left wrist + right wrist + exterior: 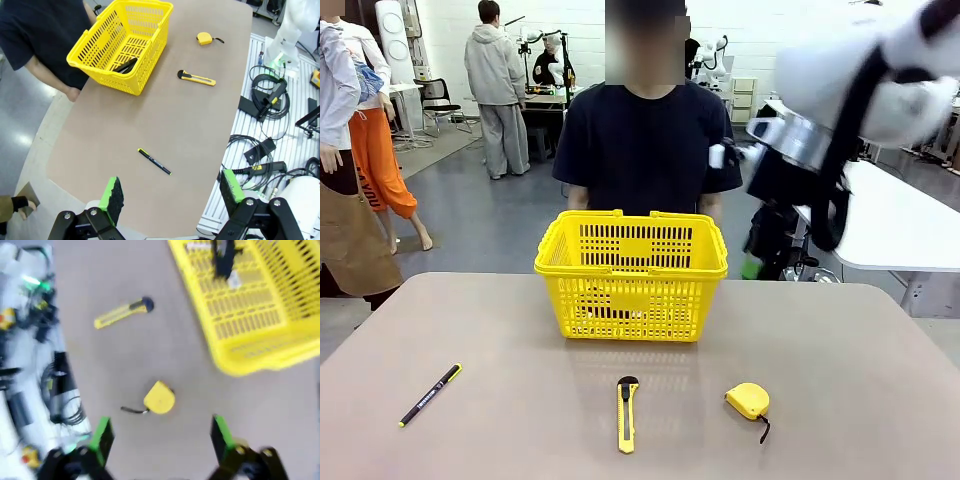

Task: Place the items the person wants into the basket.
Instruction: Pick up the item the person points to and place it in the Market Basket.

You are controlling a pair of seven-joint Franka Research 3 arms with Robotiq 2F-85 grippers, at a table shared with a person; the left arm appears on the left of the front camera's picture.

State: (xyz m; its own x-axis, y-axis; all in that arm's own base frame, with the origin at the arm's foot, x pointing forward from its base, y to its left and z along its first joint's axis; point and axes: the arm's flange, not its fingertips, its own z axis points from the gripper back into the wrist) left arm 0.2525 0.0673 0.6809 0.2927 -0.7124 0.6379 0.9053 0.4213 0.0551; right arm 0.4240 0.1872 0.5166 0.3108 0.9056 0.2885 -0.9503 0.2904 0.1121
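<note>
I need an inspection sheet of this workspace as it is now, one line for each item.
Surface: tan table, no spill seen.
Job's things: yellow basket at the far middle, dark stapler inside; yellow tape measure on the table.
Clutter: utility knife near the middle; black pen at the left.
Hands: left hand open, raised by the table's edge; right hand open, raised, pointed toward the tape measure; both empty.
Cables: black cables on the slatted base beside the table.
Surroundings: person in dark T-shirt behind the basket.
</note>
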